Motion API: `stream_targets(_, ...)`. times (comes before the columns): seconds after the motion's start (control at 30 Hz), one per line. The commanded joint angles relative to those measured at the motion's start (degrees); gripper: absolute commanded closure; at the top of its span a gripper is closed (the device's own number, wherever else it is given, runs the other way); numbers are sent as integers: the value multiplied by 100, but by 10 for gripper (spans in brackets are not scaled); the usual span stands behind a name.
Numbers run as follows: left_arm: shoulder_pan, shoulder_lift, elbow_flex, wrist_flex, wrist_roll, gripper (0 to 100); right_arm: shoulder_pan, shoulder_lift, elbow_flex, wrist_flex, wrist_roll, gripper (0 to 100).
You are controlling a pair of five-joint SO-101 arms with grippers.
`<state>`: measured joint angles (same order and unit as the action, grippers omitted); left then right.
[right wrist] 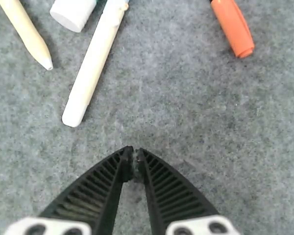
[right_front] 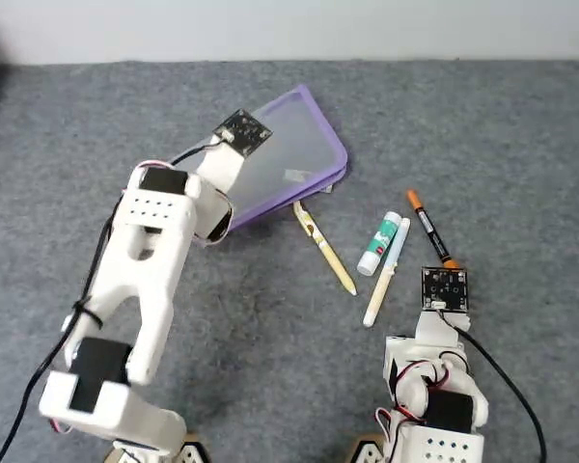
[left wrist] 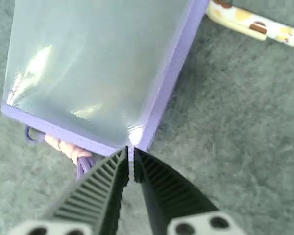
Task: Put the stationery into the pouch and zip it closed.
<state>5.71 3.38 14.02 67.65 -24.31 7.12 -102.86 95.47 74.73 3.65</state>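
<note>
Grey felt covers the bench (right_front: 521, 135). The pouch (right_front: 289, 154) lies at the far middle, with the stationery loose to its right: patterned pen (right_front: 325, 249), glue stick (right_front: 381, 245), cream pen (right_front: 386, 272), orange marker (right_front: 428, 227). The left gripper (left wrist: 130, 155) is pressed together at a pouch corner. The right gripper (right wrist: 135, 155), also pressed together, hangs over bare felt near the cream pen.

Likely trouble: the light pouch sliding when something is pushed in, or a round pen rolling out of a pinch.

I cannot tell whether the zip is open or whether the left jaws hold any fabric. The left arm covers the pouch's near-left end.

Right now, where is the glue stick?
In the high view, the glue stick lies right of centre, between the yellow pencil and the cream pen.
</note>
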Motion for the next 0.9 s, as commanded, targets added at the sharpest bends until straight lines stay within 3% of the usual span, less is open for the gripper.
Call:
stream_targets(0.0, -158, -624, 400, -475, 26, 987, -57, -84, 97, 22, 53, 990)
stream_targets(0.13, -633, -949, 1156, -1108, -167, 977, -57, -84, 97, 22, 53, 990)
stream_targets(0.3, -888, -1662, 2255, -1749, -475, 854, -57, -84, 97, 22, 53, 990)
stream_targets(0.6, -703, -3376, 4804, -4299, -1644, 808, -57, -84, 97, 22, 53, 990)
stream_targets(0.87, -536, -3446, 4796, -4484, -1670, 807, -57, -84, 97, 22, 53, 990)
